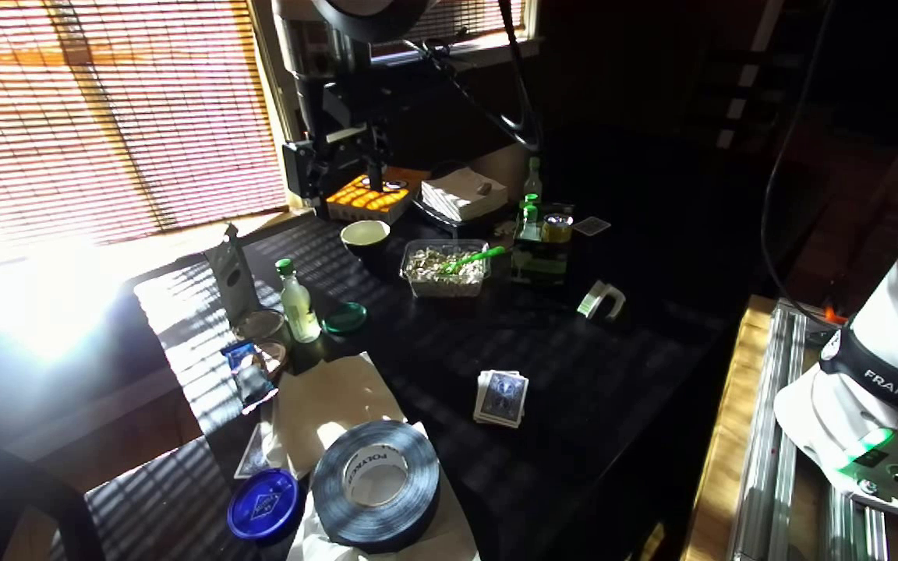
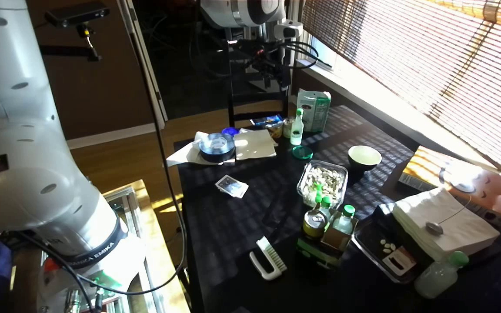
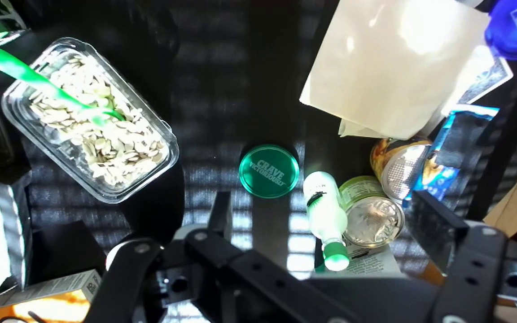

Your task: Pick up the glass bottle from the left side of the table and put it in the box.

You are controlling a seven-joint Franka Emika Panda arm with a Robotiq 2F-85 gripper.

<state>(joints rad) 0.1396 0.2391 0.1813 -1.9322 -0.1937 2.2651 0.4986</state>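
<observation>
Hovering above table [image 1: 433,335] with claw [image 3: 323,204] spread

Counting the robot base [image 1: 874,389] side as near, the window blind [image 1: 145,101] side as far, left and right as from that base.

Showing the claw released, with jaws wide apart in the wrist view. Framing the bottle [image 1: 300,308] between them there, from well above.

Got the bottle upright on the table, far left. Stands just beside a green lid [image 3: 269,171] and two round containers [image 3: 375,222]; can't tell whether touching the containers. Has a pouch [image 2: 314,113] standing just behind on the far side. See also a blue wrapper [image 3: 449,148] by the containers.

Got the box [image 1: 540,269] on the right, well apart from the bottle. Contains two green-capped bottles [image 2: 343,225] and a can [image 2: 314,224]. Can see another bottle [image 2: 436,278] standing farther right, near a white stack [image 2: 446,226] on a dark tray [image 2: 371,234]. Find an orange carton [image 2: 463,178] far right, beyond the stack.

Have a clear tub [image 1: 449,287] of seeds [image 3: 110,148] mid-table, with a green utensil [image 3: 20,72] slanted in it. Add a bowl [image 2: 364,155] on its far side. Find cards [image 1: 502,397] on the near side, left of a brush [image 2: 270,261]. Note a tape roll [image 1: 375,522] on paper [image 1: 340,397] at the left end, beside a blue lid [image 1: 263,504].
</observation>
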